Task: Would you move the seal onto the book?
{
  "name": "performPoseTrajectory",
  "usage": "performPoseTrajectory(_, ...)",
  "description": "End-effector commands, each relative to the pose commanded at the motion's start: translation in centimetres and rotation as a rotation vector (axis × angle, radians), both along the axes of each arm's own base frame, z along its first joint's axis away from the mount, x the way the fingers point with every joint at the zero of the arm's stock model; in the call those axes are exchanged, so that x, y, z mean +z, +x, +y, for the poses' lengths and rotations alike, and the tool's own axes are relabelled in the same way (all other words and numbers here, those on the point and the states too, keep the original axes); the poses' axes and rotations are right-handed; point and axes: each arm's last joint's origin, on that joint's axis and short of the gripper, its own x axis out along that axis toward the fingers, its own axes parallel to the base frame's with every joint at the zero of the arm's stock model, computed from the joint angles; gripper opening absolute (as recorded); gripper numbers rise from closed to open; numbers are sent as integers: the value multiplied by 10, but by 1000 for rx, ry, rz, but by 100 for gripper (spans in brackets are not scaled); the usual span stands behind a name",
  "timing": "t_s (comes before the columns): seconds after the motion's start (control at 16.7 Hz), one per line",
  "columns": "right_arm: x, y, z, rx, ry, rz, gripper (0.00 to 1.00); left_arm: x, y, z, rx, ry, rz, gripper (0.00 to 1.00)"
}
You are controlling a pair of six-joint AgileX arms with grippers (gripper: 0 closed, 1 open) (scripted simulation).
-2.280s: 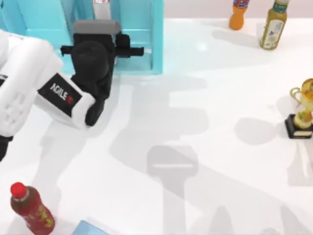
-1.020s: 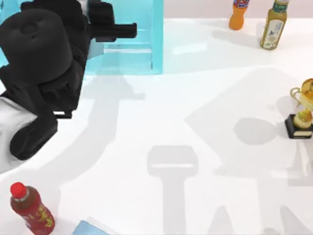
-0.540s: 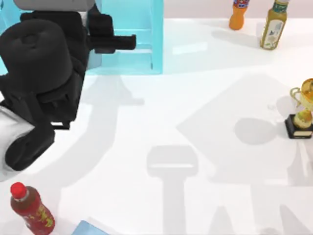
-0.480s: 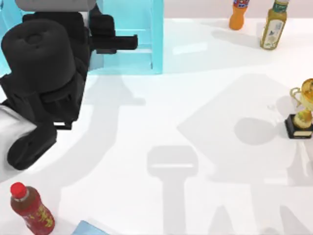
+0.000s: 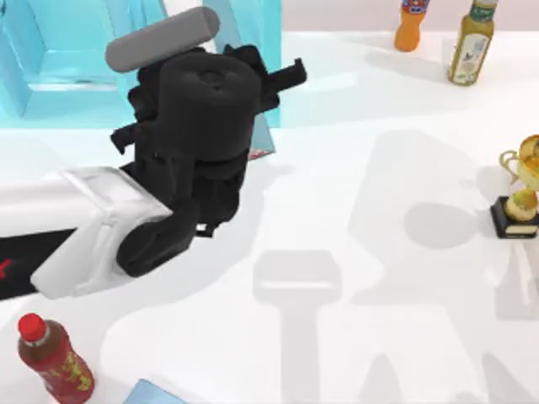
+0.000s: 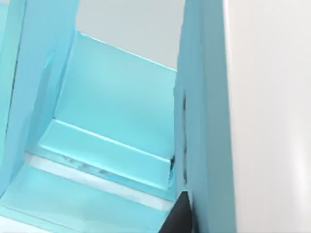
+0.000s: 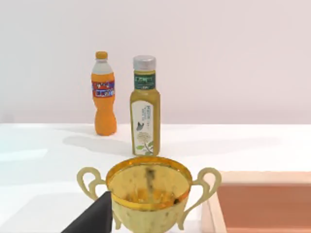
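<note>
Left arm point(image 5: 181, 151) matte black, over glossy turquoise shelf point(image 5: 59, 59) | jaws: cannot tell | right: cannot tell

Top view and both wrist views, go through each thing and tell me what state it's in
Left arm: reaching over the table beside the shelf.
Shelf: upright, compartments open.
Trophy: upright, right side.
Red-capped bottle: lying tilted on the table, capped.
Orange bottle: upright, capped.
Green bottle: upright, capped.
Pale-blue piece: flat, corner visible.

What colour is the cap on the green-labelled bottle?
Silver-grey; the bottle shows it best in the right wrist view.
</note>
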Motion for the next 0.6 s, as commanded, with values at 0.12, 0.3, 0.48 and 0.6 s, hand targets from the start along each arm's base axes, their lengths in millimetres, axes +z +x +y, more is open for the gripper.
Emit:
performPoseTrajectory(0.12,0,0,0,0,0,0,100,-13,-2,-23,59,-149,43,0)
performPoseTrajectory(0.3,0,0,0,0,0,0,100,-35,-9,-56,171,-388,78,0)
performPoseTrajectory(0.48,0,0,0,0,0,0,100,-55,-22,-85,283,-624,71,0)
performPoseTrajectory(0.6,0,0,0,0,0,0,100,-68,-31,-102,346,-769,48,0)
